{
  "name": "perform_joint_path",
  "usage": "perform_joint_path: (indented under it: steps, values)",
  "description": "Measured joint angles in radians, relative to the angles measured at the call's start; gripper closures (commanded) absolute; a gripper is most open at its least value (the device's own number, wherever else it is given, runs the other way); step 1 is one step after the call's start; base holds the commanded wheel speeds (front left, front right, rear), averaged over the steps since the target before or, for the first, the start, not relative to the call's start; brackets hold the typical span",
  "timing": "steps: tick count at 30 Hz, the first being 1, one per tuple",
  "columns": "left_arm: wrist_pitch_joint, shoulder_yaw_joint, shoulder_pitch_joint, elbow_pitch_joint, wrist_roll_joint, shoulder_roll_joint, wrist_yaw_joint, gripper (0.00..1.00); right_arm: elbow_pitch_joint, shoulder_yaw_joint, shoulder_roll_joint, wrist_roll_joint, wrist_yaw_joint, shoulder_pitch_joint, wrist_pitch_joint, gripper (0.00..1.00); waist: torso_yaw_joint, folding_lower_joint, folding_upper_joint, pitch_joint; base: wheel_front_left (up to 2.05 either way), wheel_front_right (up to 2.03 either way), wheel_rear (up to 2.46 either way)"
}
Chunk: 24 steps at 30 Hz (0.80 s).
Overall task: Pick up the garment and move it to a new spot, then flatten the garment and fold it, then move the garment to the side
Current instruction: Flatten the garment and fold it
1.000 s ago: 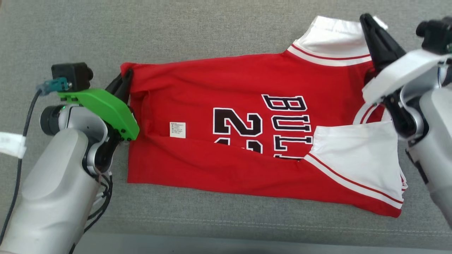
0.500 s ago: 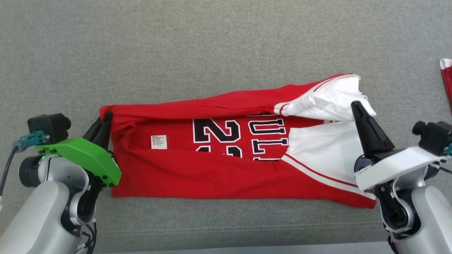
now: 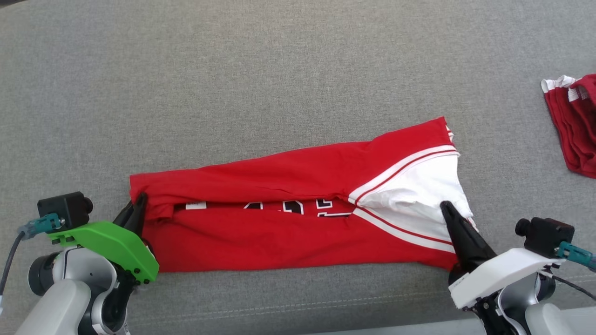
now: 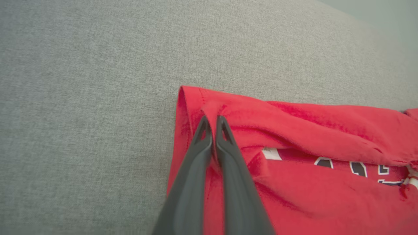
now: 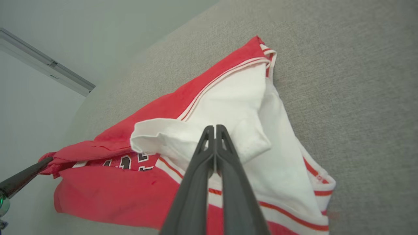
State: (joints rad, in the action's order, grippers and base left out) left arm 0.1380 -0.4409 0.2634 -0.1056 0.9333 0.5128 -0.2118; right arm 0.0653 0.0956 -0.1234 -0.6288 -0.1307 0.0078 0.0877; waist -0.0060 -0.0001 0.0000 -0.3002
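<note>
— Where's the garment (image 3: 298, 237) sitting?

— Down on the grey cloth surface (image 3: 233, 83), stretched sideways right in front of the robot. It's a red jersey, and the far long edge is folded over toward the near one, so it lies as a narrow band. There's a slit between the two flaps, and through it you can see a bit of black-and-white lettering (image 3: 288, 207) and a corner of a white label (image 3: 195, 204).

— And the white part?

— That's at the robot's right end, a white sleeve (image 3: 409, 195) trimmed with red stripes, lying a little rumpled.

— Is it being held?

— At both ends. The left gripper (image 3: 139, 201) is at the left end, its fingers pressed together with a ridge of red cloth pinched between them. The right gripper (image 3: 445, 207) is at the other end, its fingers tight together with their tips in a lifted fold of the white sleeve.

— Anything else around?

— A second red piece with white trim (image 3: 575, 125), bunched up at the far right edge, well apart from the jersey.
</note>
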Motion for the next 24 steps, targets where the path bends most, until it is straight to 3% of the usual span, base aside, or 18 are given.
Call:
perform_joint_path:
  steps: [1, 2, 7, 12, 24]
  values:
    - [0.001, 0.001, -0.005, 0.0, 0.005, 0.0, 0.0, 0.16, -0.001, 0.005, 0.002, 0.001, 0.0, 0.004, 0.003, 0.0, -0.001, 0.0, 0.0, 0.002, 0.0, 0.0, 0.0]
    - [-0.002, 0.004, -0.009, -0.001, 0.007, -0.003, -0.002, 0.0, -0.002, 0.007, 0.004, 0.002, 0.0, 0.008, 0.006, 0.0, -0.001, 0.0, 0.0, 0.005, 0.0, 0.0, 0.0]
    - [-0.052, 0.028, -0.036, -0.001, 0.008, -0.016, -0.03, 0.0, 0.009, 0.021, -0.001, 0.016, 0.0, 0.046, 0.03, 0.0, -0.003, 0.0, 0.0, 0.018, 0.0, 0.0, 0.0]
    - [-0.156, 0.058, -0.058, 0.044, -0.037, -0.017, -0.074, 0.0, 0.062, -0.027, 0.011, 0.048, 0.0, 0.049, -0.063, 0.0, -0.009, 0.0, 0.0, 0.03, 0.0, 0.0, 0.0]
    - [-0.326, 0.02, -0.067, 0.147, -0.197, -0.037, -0.14, 0.0, 0.009, -0.104, 0.016, 0.296, 0.0, -0.055, -0.249, 0.0, 0.004, 0.0, 0.0, 0.095, 0.0, 0.0, 0.0]
